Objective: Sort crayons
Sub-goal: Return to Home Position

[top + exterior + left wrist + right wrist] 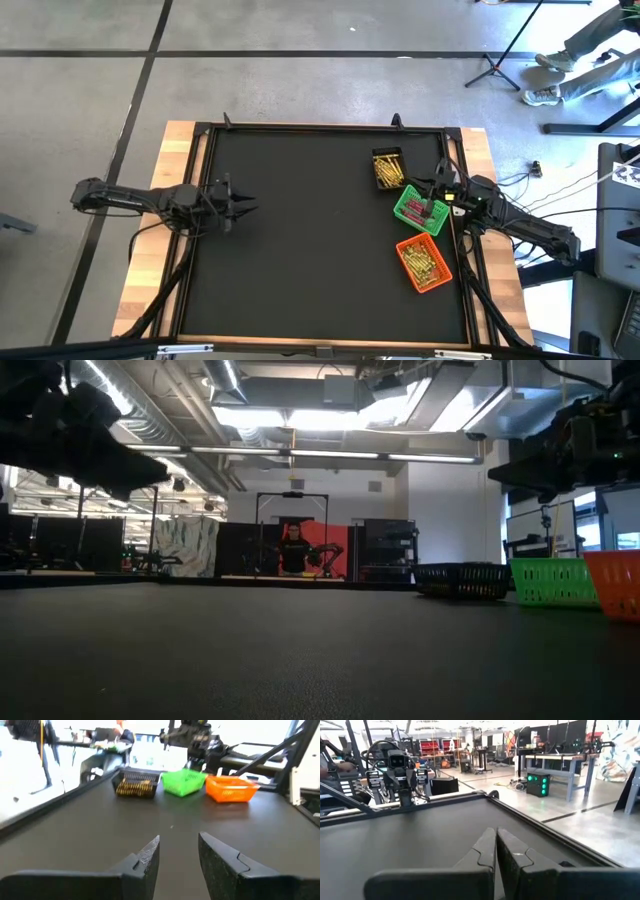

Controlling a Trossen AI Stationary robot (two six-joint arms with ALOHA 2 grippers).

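Observation:
Yellow crayons fill the black bin at the far right. Pink and red crayons lie in the green bin beside it. More yellow crayons sit in the orange bin, nearer the front. My right gripper hovers shut at the green bin's right rim, level, with nothing in it. My left gripper stands open over the table's left part, pointing at the bins, its fingers empty.
The three bins stand in a row along the right side, seen from the left wrist as black, green and orange. A raised black frame borders the dark mat. A person's legs show beyond the far right corner.

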